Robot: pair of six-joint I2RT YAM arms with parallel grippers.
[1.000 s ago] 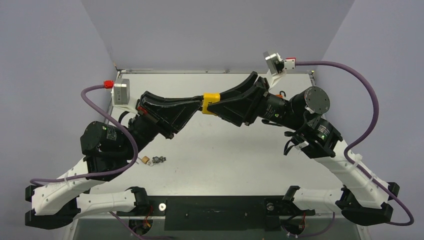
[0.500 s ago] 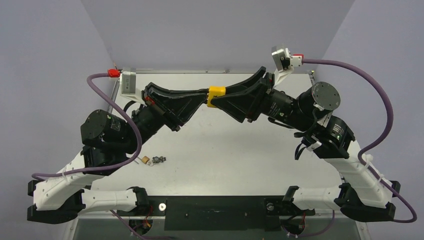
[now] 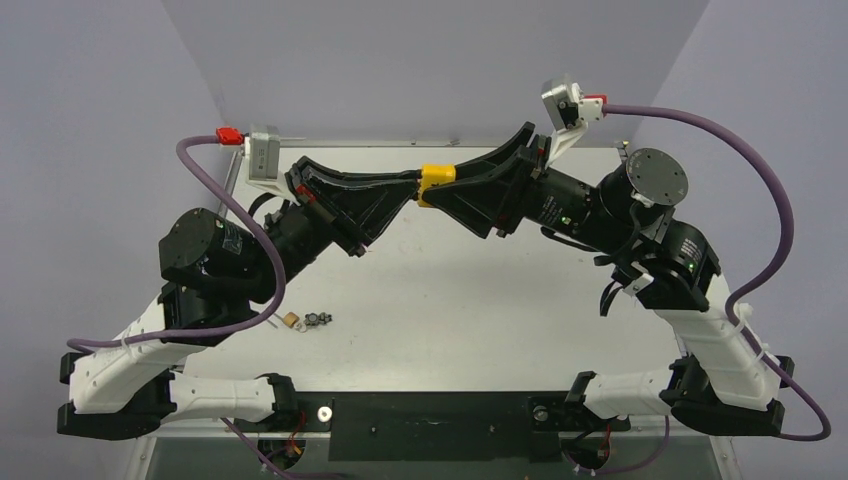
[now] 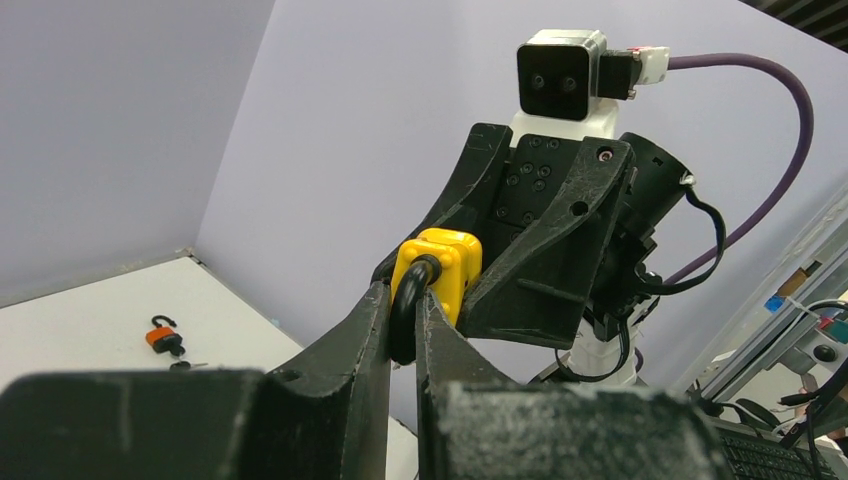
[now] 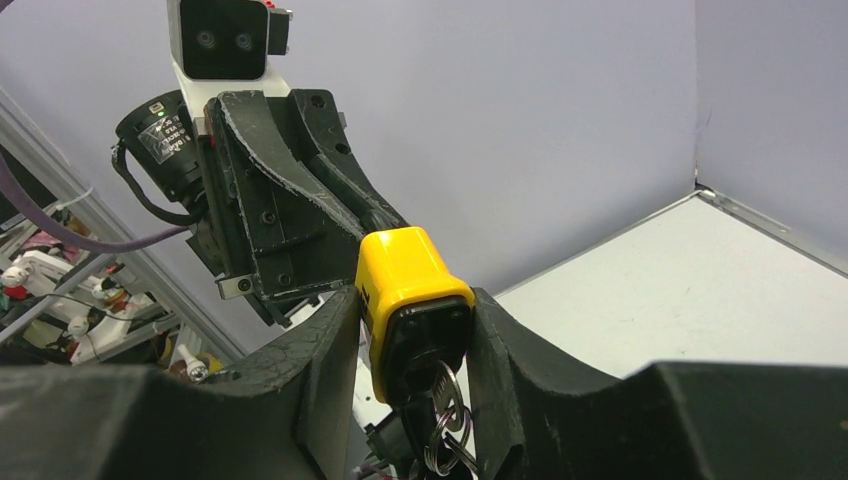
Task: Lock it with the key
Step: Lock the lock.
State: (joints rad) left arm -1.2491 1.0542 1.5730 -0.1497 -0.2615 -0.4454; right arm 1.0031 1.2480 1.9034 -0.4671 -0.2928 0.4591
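Right, the left arm (image 3: 200,270) and right arm (image 3: 640,230) are both up off the table (image 3: 480,300), meeting nose to nose in the upper middle of the overhead view. You are working in mid-air, with nothing close below to catch a slip. The left claw (image 4: 402,312) is clenched tight on the black shackle (image 4: 405,295). The right claw (image 5: 415,330) is grasping the yellow padlock (image 5: 405,265) by its body, one finger on each flank.

By my reading, the step is to seat the shackle and then turn the key. Line the two claws up on one axis and push straight, with no twist at either wrist. Don't loosen the right claw, or the body may swivel. Whether the shackle is fully home I cannot tell from here.

The padlock sits right at the left fingertips, touching them through the shackle, just below centre in the left wrist view. The key bunch (image 5: 445,430) dangles from its underside at the bottom of the right wrist view, between the right fingers and within the right claw's reach. A small orange padlock (image 4: 160,337) lies on the table at lower left, well apart.
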